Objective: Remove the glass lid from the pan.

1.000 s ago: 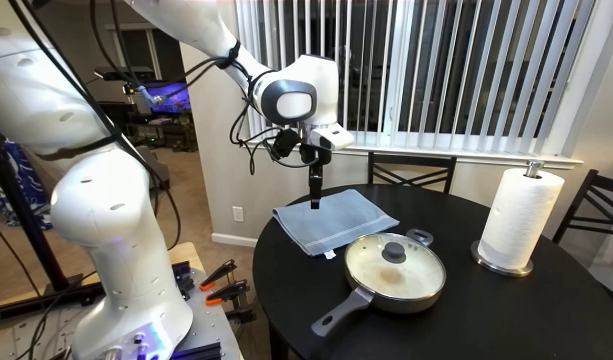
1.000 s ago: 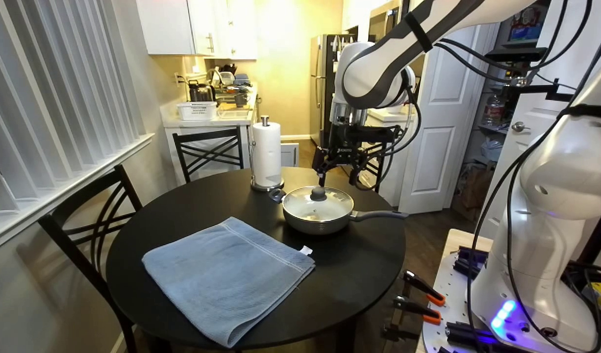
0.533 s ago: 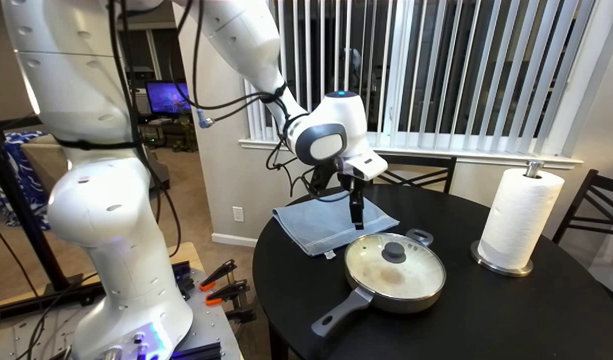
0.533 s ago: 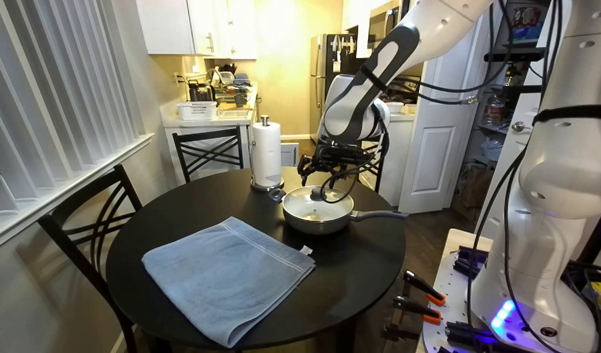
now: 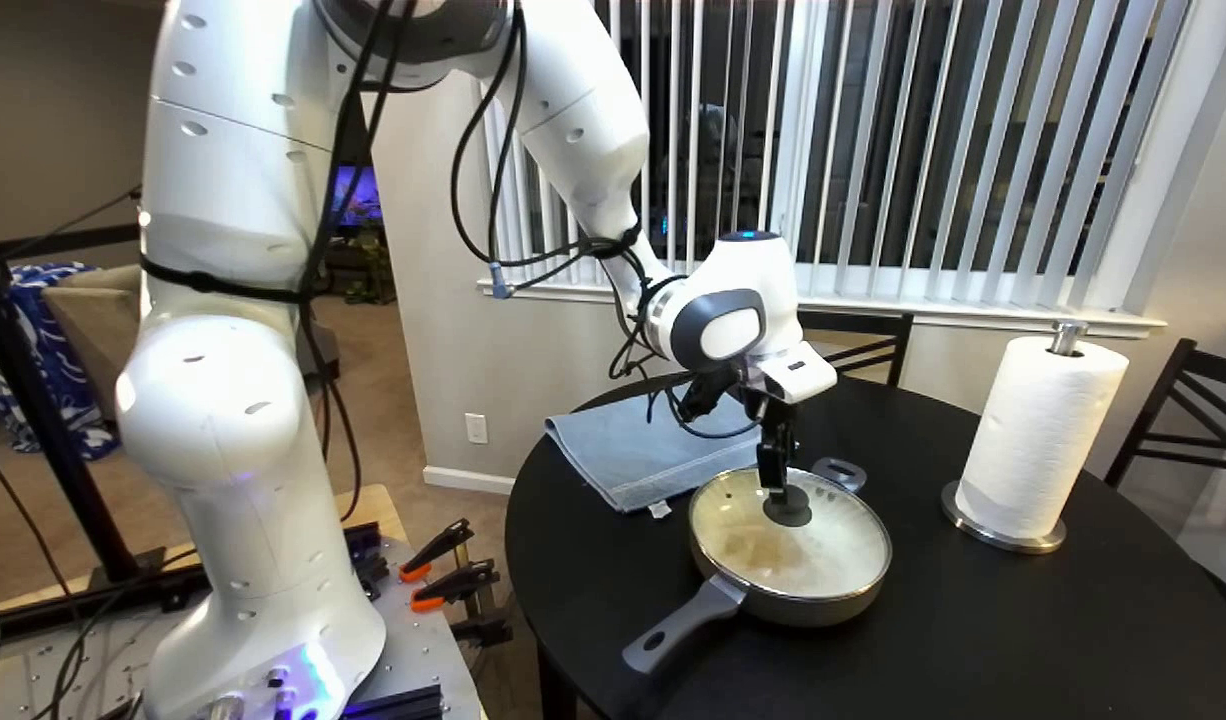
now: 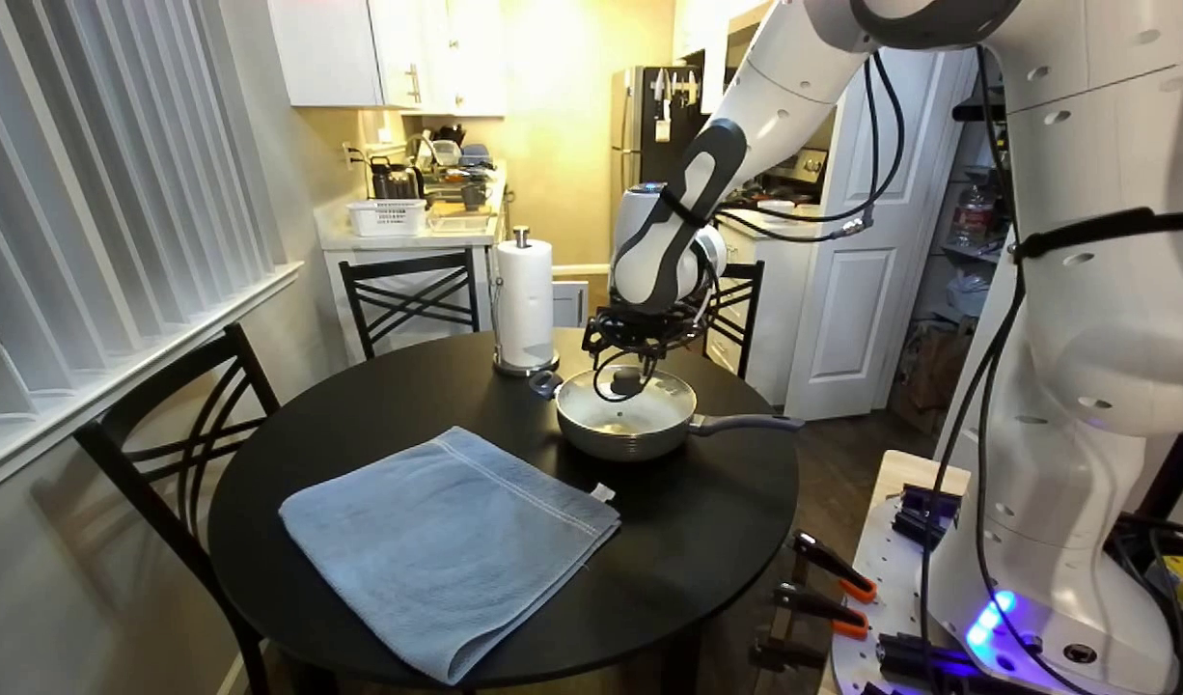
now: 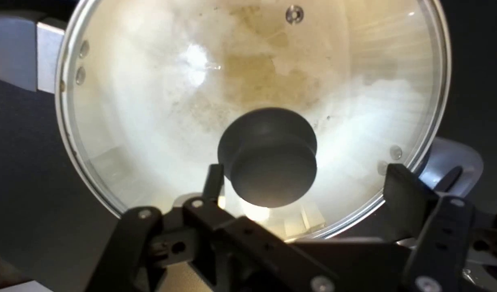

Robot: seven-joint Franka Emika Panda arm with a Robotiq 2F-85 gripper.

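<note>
The glass lid (image 5: 843, 550) lies on the pan (image 5: 813, 609), its metal rim on the pan's edge. Both also show in an exterior view, the lid (image 6: 591, 410) and the pan (image 6: 622, 447). In the wrist view the lid (image 7: 151, 117) fills the upper middle, with its dark knob (image 7: 273, 174) near the centre. My gripper (image 7: 306, 173) is open, with its fingers wide apart. The knob stands between them, closer to the left finger (image 7: 214, 182) than to the right finger (image 7: 406, 198). In an exterior view the gripper (image 5: 776, 482) points down at the knob and partly hides it.
The pan's long handle (image 5: 685, 625) points to the robot's side, and a short loop handle (image 5: 841, 473) sits opposite. A folded blue-grey cloth (image 6: 447, 550) lies beside the pan. A paper towel roll (image 5: 1041, 440) stands on the black round table (image 5: 1033, 640).
The arm has come from above the cloth's side, moving down and over the lid, so the fingers are now at the knob. The pan, lid and cloth have not moved.
</note>
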